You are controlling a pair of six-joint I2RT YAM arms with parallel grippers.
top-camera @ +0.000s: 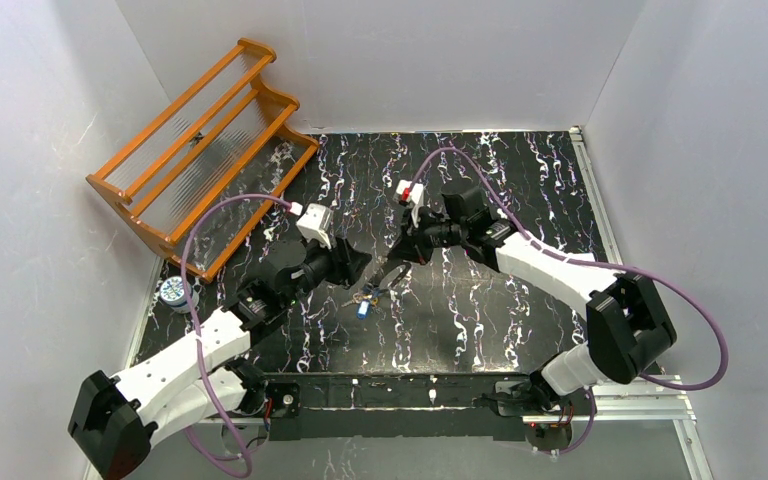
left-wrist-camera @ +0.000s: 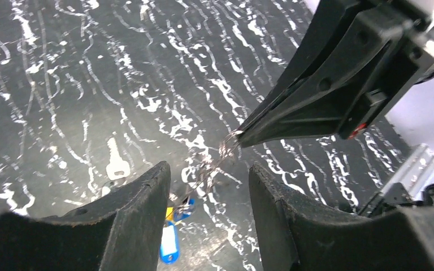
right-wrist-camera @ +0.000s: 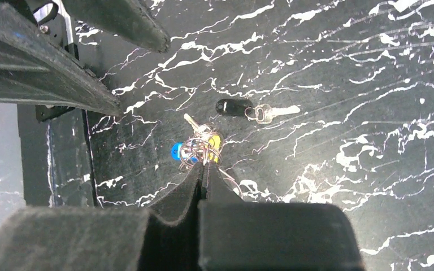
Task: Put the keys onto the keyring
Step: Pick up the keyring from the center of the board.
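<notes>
Right wrist view gives me the clearest read. The right gripper (right-wrist-camera: 203,168) has its jaws pressed flat together, pinching a strand of the keyring (right-wrist-camera: 194,151), a tangle of thin wire loops sitting right at the tips. The bunched keys (right-wrist-camera: 203,137) hang on it just beyond the tips, with a blue head (right-wrist-camera: 176,151) on one side and a yellow piece (right-wrist-camera: 215,141) on the other. Farther out from these jaws, apart from the bunch, a black-headed key (right-wrist-camera: 233,107) lies flat on the black marbled mat (right-wrist-camera: 344,68).

From the left wrist I get what that view hides: the left gripper (left-wrist-camera: 208,169) stands partly open, nothing between its pads. The wire loop shows in the gap beyond them, caught at the right gripper's closed tips. A pale key blade lies on the mat just outside one jaw. I cannot tell whether it belongs to the black-headed key.

Only the top external view shows the two grippers nose to nose over the bunch. It alone also takes in a wooden rack (top-camera: 200,140) and a small round tin (top-camera: 172,291), both well away from the jaws.
</notes>
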